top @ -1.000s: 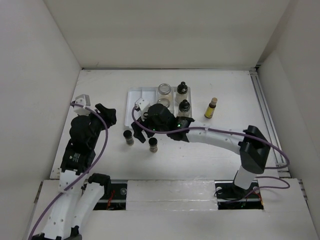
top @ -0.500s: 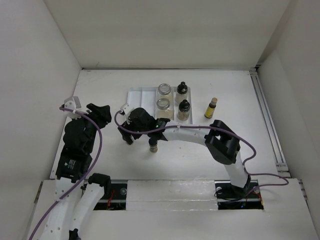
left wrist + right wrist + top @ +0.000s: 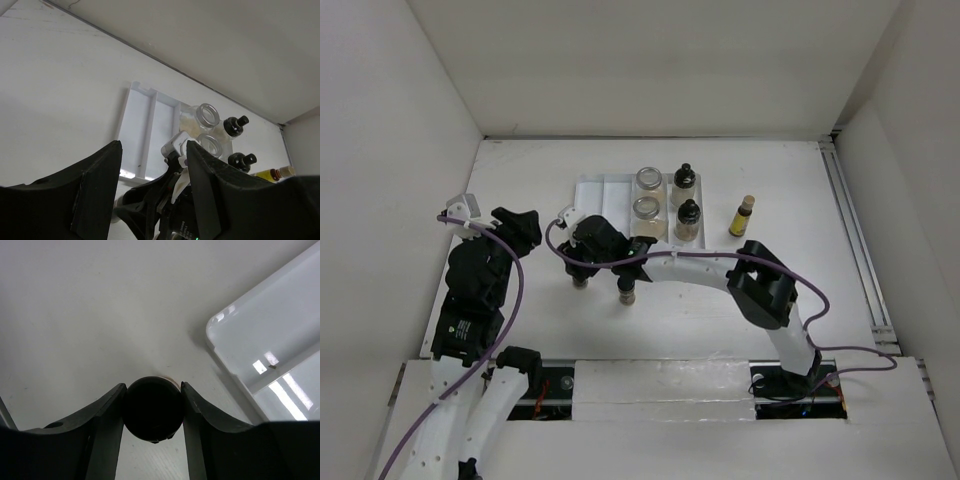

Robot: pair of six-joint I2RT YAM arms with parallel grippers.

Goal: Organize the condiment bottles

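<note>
While right tool pinches a black-capped spice bottle, second bottle just beside, white tray near, left tool spread.

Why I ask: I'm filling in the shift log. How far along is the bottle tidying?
Done: two jars and two black-capped bottles stand in the tray. In hand: the right gripper is shut on a spice bottle. Remaining: the second spice bottle and the yellow bottle, outside it. The left gripper is open.
</note>
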